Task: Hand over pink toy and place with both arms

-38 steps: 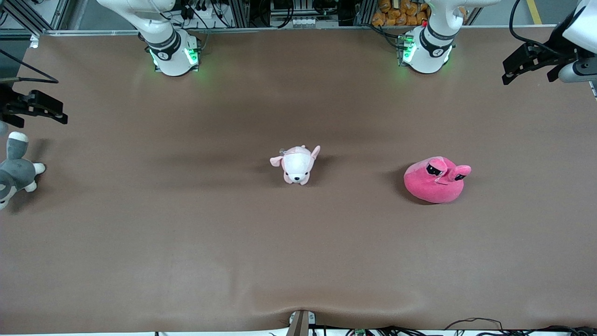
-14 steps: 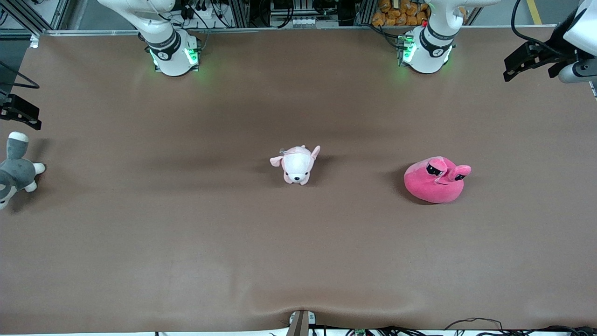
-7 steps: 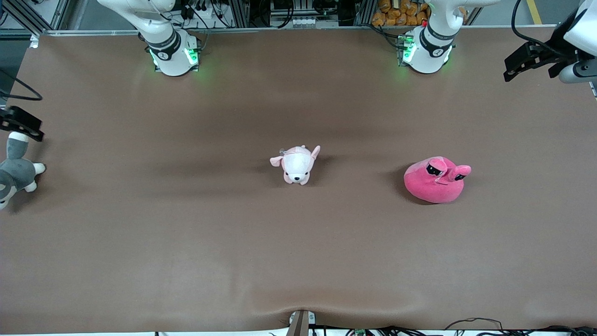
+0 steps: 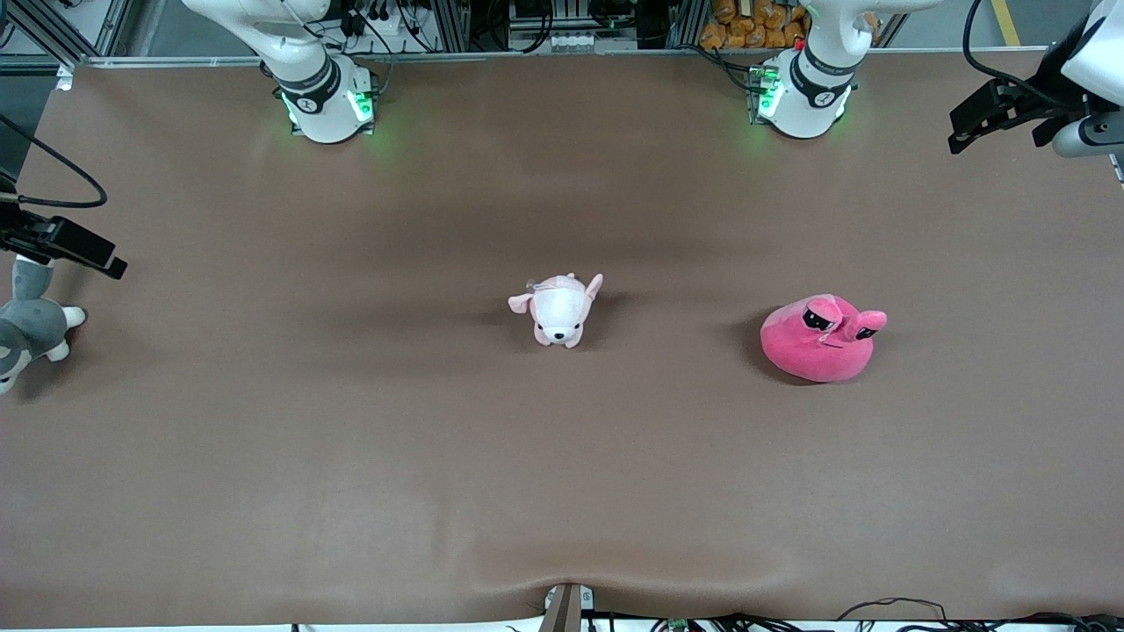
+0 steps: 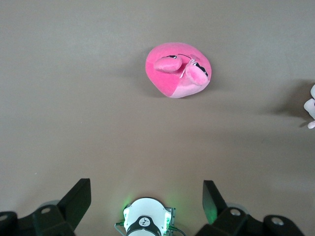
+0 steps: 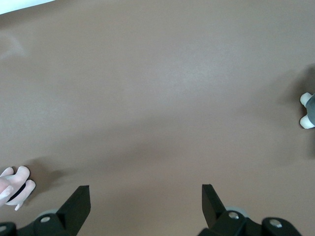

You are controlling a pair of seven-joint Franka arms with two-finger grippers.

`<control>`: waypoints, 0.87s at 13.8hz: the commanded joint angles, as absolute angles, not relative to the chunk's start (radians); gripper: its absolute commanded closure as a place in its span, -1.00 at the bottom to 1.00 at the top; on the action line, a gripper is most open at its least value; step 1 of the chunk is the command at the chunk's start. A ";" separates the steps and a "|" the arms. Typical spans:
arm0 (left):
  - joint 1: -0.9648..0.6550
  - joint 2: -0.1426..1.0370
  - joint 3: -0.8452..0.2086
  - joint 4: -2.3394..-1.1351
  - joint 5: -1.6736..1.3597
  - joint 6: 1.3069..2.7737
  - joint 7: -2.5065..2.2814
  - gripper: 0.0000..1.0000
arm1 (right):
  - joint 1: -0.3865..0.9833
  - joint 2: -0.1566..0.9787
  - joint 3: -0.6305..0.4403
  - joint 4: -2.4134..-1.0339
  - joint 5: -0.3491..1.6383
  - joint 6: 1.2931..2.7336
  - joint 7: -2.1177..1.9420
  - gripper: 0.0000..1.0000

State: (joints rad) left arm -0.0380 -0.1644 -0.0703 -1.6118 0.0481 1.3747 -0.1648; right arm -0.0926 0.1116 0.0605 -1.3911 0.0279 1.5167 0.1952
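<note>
1. The pink toy (image 4: 818, 340) sits on the brown desk (image 4: 351, 456) toward the left arm's end, its two stalk eyes up; nothing is touching it.
2. In the left wrist view the same pink toy (image 5: 178, 71) shows its lighter underside at one edge, with bare desk all around it.
3. The left tool (image 4: 988, 118) hangs in the air over the desk's edge at the left arm's end, well apart from the pink toy. Its two black fingers (image 5: 78, 197) stand wide apart in the left wrist view with nothing between them.
4. The left arm's base (image 4: 803, 92) glows green at its foot, and it also shows up between the fingers in the left wrist view.
5. The right tool (image 4: 66, 246) hangs over the desk's edge at the right arm's end, high above the desk and off to one side of a grey plush dog (image 4: 26, 325) that lies there. Its fingers (image 6: 76, 204) are spread wide too, holding nothing.
6. A small pale pink-and-white puppy plush (image 4: 558, 309) stands near the middle of the desk, between the two ends and well apart from the pink toy.
7. The right arm's base (image 4: 325, 101) also glows green.
</note>
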 commanded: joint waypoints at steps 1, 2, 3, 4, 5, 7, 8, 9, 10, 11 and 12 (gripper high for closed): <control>-0.034 -0.156 -0.075 -1.598 0.061 1.365 -0.181 -1.00 | -0.101 0.127 0.061 -1.359 0.043 1.496 0.212 -1.00; -0.034 -0.156 -0.074 -1.597 0.061 1.365 -0.181 -1.00 | -0.101 0.127 0.061 -1.358 0.044 1.496 0.213 -1.00; -0.034 -0.156 -0.072 -1.598 0.061 1.367 -0.181 -1.00 | -0.100 0.127 0.061 -1.358 0.044 1.496 0.215 -1.00; -0.032 -0.156 -0.071 -1.598 0.061 1.367 -0.183 -1.00 | -0.100 0.127 0.061 -1.358 0.046 1.496 0.215 -1.00; -0.029 -0.156 -0.069 -1.598 0.061 1.367 -0.183 -1.00 | -0.100 0.127 0.061 -1.359 0.048 1.496 0.215 -1.00; -0.026 -0.155 -0.069 -1.589 0.058 1.370 -0.208 -1.00 | -0.100 0.127 0.061 -1.359 0.048 1.494 0.213 -1.00; -0.028 -0.155 -0.071 -1.589 0.058 1.373 -0.222 -1.00 | -0.100 0.126 0.061 -1.359 0.049 1.493 0.212 -1.00; -0.028 -0.155 -0.072 -1.589 0.058 1.377 -0.233 -1.00 | -0.100 0.126 0.061 -1.359 0.049 1.493 0.210 -1.00; -0.026 -0.155 -0.072 -1.588 0.057 1.379 -0.239 -1.00 | -0.101 0.126 0.061 -1.359 0.049 1.491 0.209 -1.00; -0.026 -0.155 -0.071 -1.588 0.057 1.379 -0.239 -1.00 | -0.107 0.126 0.061 -1.359 0.049 1.491 0.207 -1.00; -0.025 -0.155 -0.069 -1.588 0.058 1.379 -0.239 -1.00 | -0.113 0.126 0.061 -1.359 0.049 1.491 0.206 -1.00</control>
